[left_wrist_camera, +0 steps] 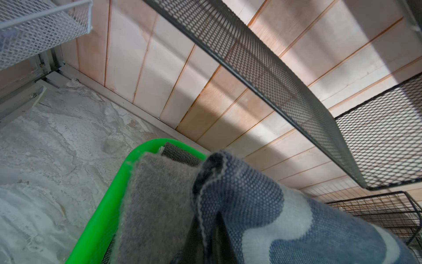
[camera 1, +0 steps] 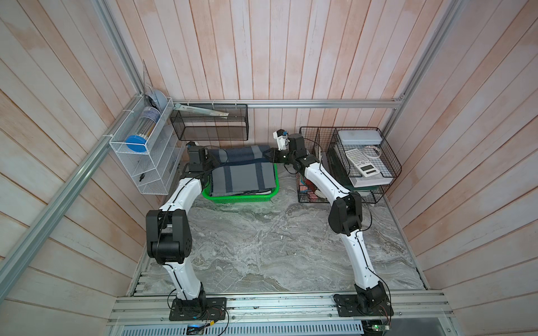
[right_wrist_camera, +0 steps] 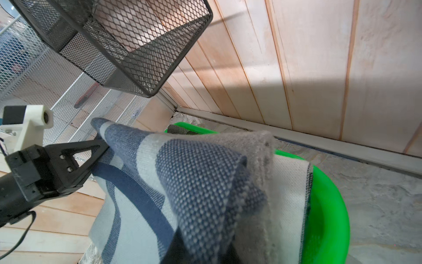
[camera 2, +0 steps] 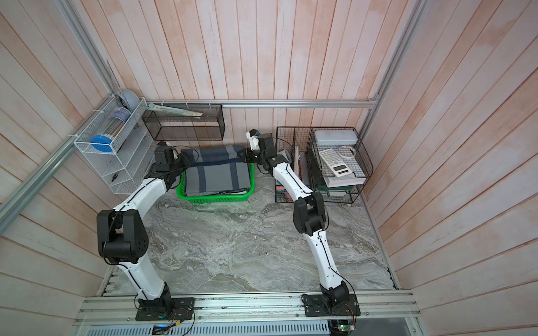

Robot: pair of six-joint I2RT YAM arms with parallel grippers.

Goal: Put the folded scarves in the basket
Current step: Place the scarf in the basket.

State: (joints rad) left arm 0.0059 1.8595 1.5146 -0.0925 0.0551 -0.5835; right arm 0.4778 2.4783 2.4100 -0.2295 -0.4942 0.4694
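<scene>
Scarf (camera 1: 243,174): blue-and-grey striped and folded. Its near part lies in the basket, and its far edge is held up between the two arms, toward 12 o'clock.
Basket (camera 1: 241,199): bright green, at about 11 o'clock on the surface (camera 1: 276,247), just in front of the black mesh shelf (camera 1: 209,122).
Left jaws: together, clamped on the scarf's 10 o'clock corner.
Right jaws: at the scarf's 2 o'clock corner. Cloth bunches over them, so I cannot tell whether they grip or stand apart.
Step in hand: by my reading, lowering and releasing the far edge so the whole scarf sits inside.
Doing it well: bring both corners down evenly and slightly toward 6 o'clock, so the far fold drops inside the far rim rather than over it. Part the jaws only once the cloth is slack. Then draw back without snagging a corner or touching the mesh shelf overhead.
Top views only: the whole layout shows. The scarf covers nearly all the basket, leaving only the near rim and the 3 o'clock side visible, and the far rim is hidden.
Left wrist view only: the basket's corner rim (left_wrist_camera: 107,201), with a grey layer of scarf (left_wrist_camera: 159,201) just inside it.
Right wrist view only: the left jaws pinching the corner tip, and the scarf's edge (right_wrist_camera: 306,194) apparently hanging inside the rim (right_wrist_camera: 326,217).
</scene>
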